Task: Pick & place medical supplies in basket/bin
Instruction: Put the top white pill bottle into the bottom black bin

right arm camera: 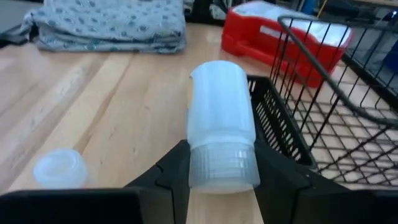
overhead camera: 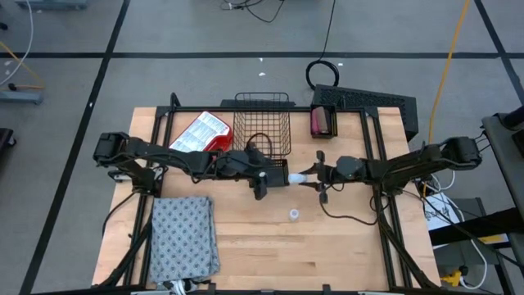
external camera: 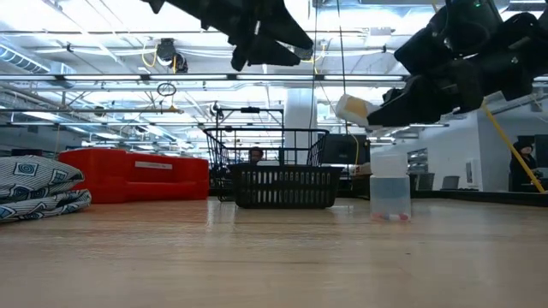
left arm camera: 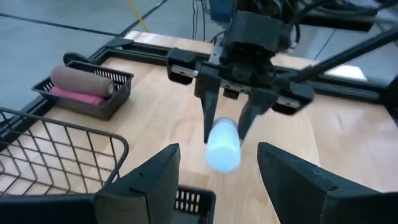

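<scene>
My right gripper (overhead camera: 314, 176) is shut on a white round vial (overhead camera: 300, 175) above the table's middle. My left gripper (left arm camera: 217, 177) faces it, open, with its fingers just short of the vial's free end (left arm camera: 222, 155). A second vial (overhead camera: 293, 215) stands on its base on the table nearer the near edge. The black wire-mesh basket (overhead camera: 262, 131) stands at the far side. The brown and pink blocks (left arm camera: 81, 87) lie in a small black bin (overhead camera: 322, 121). The folded grey dotted cloth (overhead camera: 184, 238) lies flat near the left near corner. A third vial is not in view. My right gripper pinches the vial by its ribbed cap end (right arm camera: 222, 167) between its two fingers (right arm camera: 177, 168). The fingers come level from the table's right side. The vial lies level along them, sticks out past the fingertips toward the left gripper, and is lifted clear of the table.
A red box (overhead camera: 201, 135) lies left of the basket. Another small black bin (external camera: 285, 186) sits in front of the basket, below the grippers. A keyboard (overhead camera: 368, 102) lies beyond the far right corner. Bare wood lies between the cloth and the standing vial.
</scene>
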You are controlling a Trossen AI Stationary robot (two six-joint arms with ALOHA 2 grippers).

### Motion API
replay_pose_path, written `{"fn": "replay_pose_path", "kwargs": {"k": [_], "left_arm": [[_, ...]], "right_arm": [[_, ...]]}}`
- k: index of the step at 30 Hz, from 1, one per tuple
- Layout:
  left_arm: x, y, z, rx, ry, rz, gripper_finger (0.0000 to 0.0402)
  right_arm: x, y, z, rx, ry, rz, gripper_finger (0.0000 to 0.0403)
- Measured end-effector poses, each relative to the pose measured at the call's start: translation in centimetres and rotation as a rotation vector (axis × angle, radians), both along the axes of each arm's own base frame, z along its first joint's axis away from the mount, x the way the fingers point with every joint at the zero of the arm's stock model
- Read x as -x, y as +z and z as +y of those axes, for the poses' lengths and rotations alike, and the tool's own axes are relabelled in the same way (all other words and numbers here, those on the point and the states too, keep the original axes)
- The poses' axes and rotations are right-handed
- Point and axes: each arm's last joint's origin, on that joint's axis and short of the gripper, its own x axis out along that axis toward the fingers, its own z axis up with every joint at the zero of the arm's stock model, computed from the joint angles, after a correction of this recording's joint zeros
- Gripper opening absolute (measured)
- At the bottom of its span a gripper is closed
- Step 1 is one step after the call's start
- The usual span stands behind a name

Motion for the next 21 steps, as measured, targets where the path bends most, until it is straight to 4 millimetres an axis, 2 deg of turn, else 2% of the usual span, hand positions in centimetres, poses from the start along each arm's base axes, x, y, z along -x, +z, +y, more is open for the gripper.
{"fn": "replay_pose_path", "kwargs": {"k": [7, 13, 18, 21], "left_arm": [[-1.8, -1.5, -0.1, -0.034, -0.013, -0.022, 0.0226], [-4.3, -2.4, -0.8, -0.044, -0.081, 0.007, 0.0230], [-5.9, -3.9, -0.9, -0.060, -0.065, 0.156, 0.0265], [-6.7, -4.4, -0.9, -0.065, -0.059, 0.181, 0.0296]], "right_arm": [[-0.1, 0.0, 0.0, -0.001, -0.001, -0.004, 0.0123], [-0.1, 0.1, 0.0, -0.014, -0.007, -0.021, 0.0123], [-0.1, 0.1, 0.0, -0.016, -0.002, -0.021, 0.0123], [-0.1, 0.2, 0.0, -0.017, -0.002, -0.029, 0.0123]]}}
